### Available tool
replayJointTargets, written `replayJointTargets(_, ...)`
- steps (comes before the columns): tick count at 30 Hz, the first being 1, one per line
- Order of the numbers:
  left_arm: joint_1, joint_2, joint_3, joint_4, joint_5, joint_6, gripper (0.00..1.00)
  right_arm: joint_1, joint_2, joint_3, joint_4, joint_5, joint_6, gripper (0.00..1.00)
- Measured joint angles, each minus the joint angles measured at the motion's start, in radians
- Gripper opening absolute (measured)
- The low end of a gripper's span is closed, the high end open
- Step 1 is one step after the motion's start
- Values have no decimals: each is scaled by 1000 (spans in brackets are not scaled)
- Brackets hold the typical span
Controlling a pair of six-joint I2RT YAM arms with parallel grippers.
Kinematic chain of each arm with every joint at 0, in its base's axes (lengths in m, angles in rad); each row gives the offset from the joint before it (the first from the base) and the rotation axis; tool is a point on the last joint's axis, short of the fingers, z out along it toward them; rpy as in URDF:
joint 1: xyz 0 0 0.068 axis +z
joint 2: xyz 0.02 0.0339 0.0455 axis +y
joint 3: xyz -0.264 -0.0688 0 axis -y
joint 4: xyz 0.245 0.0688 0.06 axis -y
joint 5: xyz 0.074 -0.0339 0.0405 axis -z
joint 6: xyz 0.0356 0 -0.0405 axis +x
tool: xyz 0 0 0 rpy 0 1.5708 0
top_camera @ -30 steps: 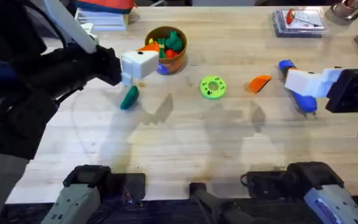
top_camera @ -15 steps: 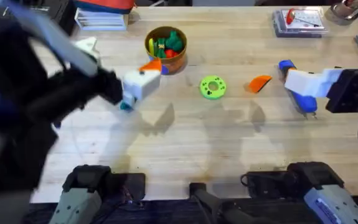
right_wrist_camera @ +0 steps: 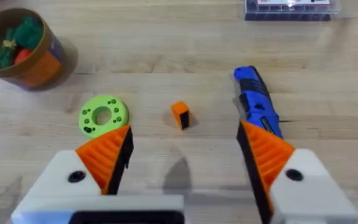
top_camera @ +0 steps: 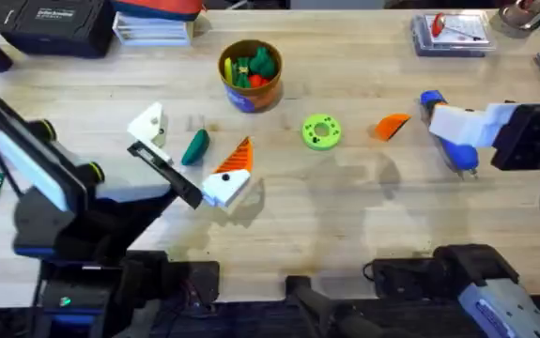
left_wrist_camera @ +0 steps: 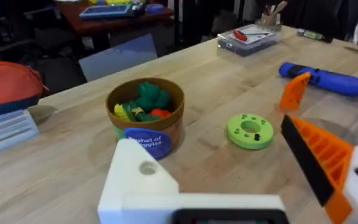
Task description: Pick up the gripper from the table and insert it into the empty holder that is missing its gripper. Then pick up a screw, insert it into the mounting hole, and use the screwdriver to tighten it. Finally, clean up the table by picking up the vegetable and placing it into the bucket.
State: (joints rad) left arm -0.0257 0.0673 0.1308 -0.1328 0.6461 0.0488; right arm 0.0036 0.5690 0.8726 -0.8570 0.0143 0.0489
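The left gripper hangs with fingers spread wide: one a bare white blocky plastic holder, with the small dark-green toy vegetable between them. The right gripper is open too, the small orange wedge-shaped plastic fingertip just ahead, the blue pen-shaped screwdriver beside one finger.
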Motion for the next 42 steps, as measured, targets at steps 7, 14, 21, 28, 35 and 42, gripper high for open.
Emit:
replayJointTargets(7, 0, -61, -116, 123, 13, -42, 987, 0, 0, 0, 0, 0, 0, 993)
replayJointTargets(14, 0, -62, -121, 72, 14, -52, 986, 0, 0, 0, 0, 0, 0, 993)
replayJointTargets(21, -1, -62, -121, 68, 53, -57, 986, 0, 0, 0, 0, 0, 0, 993)
replayJointTargets(28, -66, -62, -121, 59, 152, -57, 986, 0, 0, 0, 0, 0, 0, 993)
replayJointTargets(35, -100, -62, -121, 57, 189, -57, 986, 0, 0, 0, 0, 0, 0, 993)
replayJointTargets(42, -100, -62, -121, 56, 196, -57, 986, 0, 0, 0, 0, 0, 0, 993)
